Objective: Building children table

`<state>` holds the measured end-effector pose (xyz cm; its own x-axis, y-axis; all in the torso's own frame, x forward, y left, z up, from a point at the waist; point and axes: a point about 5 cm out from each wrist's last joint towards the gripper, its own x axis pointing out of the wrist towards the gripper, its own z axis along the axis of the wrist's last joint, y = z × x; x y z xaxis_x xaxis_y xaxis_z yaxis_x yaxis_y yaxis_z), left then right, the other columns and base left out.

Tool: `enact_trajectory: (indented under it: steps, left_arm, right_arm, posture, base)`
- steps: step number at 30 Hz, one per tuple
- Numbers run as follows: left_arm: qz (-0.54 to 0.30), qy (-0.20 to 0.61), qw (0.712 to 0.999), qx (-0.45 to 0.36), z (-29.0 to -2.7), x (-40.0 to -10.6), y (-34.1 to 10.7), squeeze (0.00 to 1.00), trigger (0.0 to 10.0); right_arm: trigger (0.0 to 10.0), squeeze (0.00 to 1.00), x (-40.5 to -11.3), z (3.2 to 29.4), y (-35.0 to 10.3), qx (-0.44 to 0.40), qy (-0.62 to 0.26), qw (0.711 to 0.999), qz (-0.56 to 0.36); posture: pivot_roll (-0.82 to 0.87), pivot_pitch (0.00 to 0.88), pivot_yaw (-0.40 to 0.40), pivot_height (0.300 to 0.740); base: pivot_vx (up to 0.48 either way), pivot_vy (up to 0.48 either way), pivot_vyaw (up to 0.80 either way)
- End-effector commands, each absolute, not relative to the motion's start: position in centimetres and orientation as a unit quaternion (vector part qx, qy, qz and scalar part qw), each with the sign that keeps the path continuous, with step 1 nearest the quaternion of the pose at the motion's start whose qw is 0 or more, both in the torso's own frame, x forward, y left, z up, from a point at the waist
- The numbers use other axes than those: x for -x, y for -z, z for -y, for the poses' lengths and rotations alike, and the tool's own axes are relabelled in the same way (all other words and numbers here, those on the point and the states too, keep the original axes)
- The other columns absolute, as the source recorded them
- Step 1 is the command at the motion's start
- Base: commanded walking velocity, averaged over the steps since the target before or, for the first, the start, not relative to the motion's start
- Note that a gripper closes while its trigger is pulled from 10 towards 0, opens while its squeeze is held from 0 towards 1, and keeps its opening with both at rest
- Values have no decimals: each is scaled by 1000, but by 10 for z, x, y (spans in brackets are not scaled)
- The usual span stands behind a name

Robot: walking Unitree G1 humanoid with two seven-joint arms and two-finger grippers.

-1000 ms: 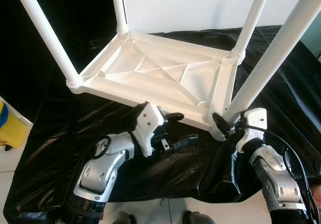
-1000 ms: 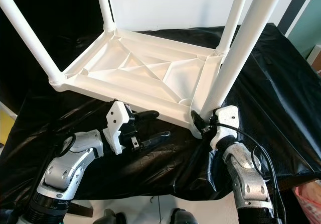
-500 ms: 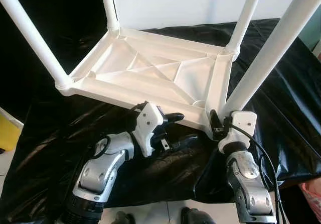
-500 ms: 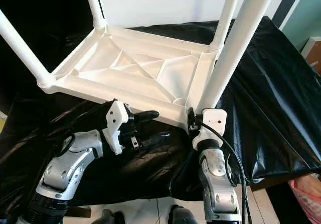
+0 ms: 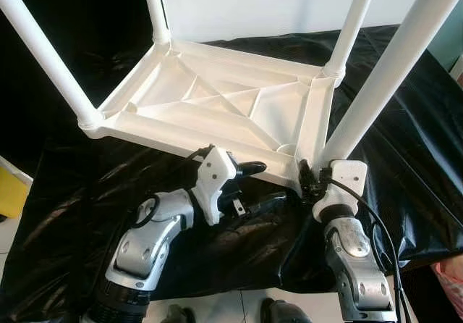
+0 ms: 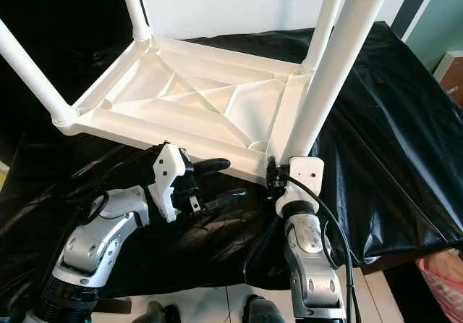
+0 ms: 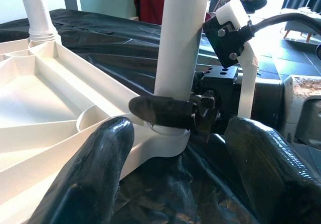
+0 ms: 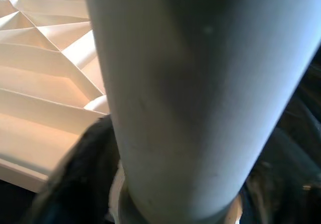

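White plastic table top point(image 5: 217, 106) lies upside down on the black sheet point(image 5: 87, 193), all four legs standing in their corner sockets. I have the right gripper point(image 5: 307, 182) clamped on the base of the near-right leg point(image 5: 376, 77), right at that corner socket, so I judge this as the seating step for the last leg. My left gripper point(image 5: 253, 187) hangs spread wide and empty just beside the table top's near rail. Next I would need a firm downward push or twist, with the left bracing the rail. From the left wrist I can see a black finger point(image 7: 163, 112) wrapped against the leg above the socket; from the right wrist, just the leg up close, finger contact blurred.
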<state>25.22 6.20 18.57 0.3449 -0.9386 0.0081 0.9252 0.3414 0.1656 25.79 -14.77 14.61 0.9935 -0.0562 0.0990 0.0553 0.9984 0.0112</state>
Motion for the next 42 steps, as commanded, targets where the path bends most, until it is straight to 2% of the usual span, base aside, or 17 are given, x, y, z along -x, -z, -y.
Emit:
enact_trajectory:
  steps: [1, 9, 10, 19, 24, 32, 33, 36, 37, 38, 39, 42]
  left_arm:
    - [48, 548, 833, -62, -61, -254, -184, 0, 10000]
    - [50, 551, 830, -62, -58, -254, -183, 0, 10000]
    - [50, 553, 829, -62, -57, -254, -182, 0, 10000]
    - [52, 563, 822, -64, -53, -254, -182, 0, 10000]
    - [52, 569, 818, -68, -52, -253, -183, 0, 10000]
    - [51, 572, 816, -70, -52, -252, -182, 0, 10000]
    - [52, 572, 816, -70, -52, -252, -183, 0, 10000]
    - [52, 572, 816, -70, -52, -252, -183, 0, 10000]
    - [52, 571, 816, -70, -52, -253, -183, 0, 10000]
    - [52, 571, 816, -70, -52, -253, -183, 0, 10000]
    - [53, 570, 817, -71, -52, -253, -183, 0, 10000]
    - [54, 567, 819, -71, -52, -253, -184, 0, 10000]
  right_arm:
    - [10000, 1000, -258, 151, -143, -7, 26, 999, 41]
    - [10000, 1000, -259, 163, -147, 4, -15, 999, 47]
    - [10000, 0, -259, 168, -149, 16, -65, 996, 51]
    - [10000, 0, -263, 183, -155, 52, -176, 982, 46]
    - [10000, 0, -269, 200, -156, 78, -275, 958, 14]
    - [10000, 0, -282, 206, -150, 106, -332, 937, -20]
    - [9059, 0, -288, 206, -150, 114, -338, 934, -22]
    - [9059, 0, -288, 206, -150, 114, -338, 934, -22]
    - [3922, 0, -292, 206, -150, 118, -342, 932, -22]
    - [3922, 0, -292, 206, -150, 118, -342, 932, -22]
    - [0, 0, -296, 206, -150, 122, -350, 929, -22]
    - [0, 0, -300, 205, -148, 132, -361, 923, -24]
  posture:
    - [-147, 150, 25, 740]
    - [-154, 137, 16, 740]
    - [-159, 131, 16, 740]
    - [-163, 121, 19, 740]
    - [-156, 120, 25, 740]
    - [-149, 116, 28, 740]
    - [-144, 115, 26, 740]
    - [-144, 115, 26, 740]
    - [-144, 115, 26, 740]
    - [-144, 115, 26, 740]
    - [-134, 115, 19, 740]
    - [-129, 118, 14, 740]
  base:
    - [0, 0, 0]
    - [0, 0, 0]
    - [0, 0, 0]
    - [0, 0, 0]
    - [0, 0, 0]
    - [0, 0, 0]
    - [0, 0, 0]
    - [0, 0, 0]
    - [0, 0, 0]
    - [0, 0, 0]
    - [0, 0, 0]
    - [0, 0, 0]
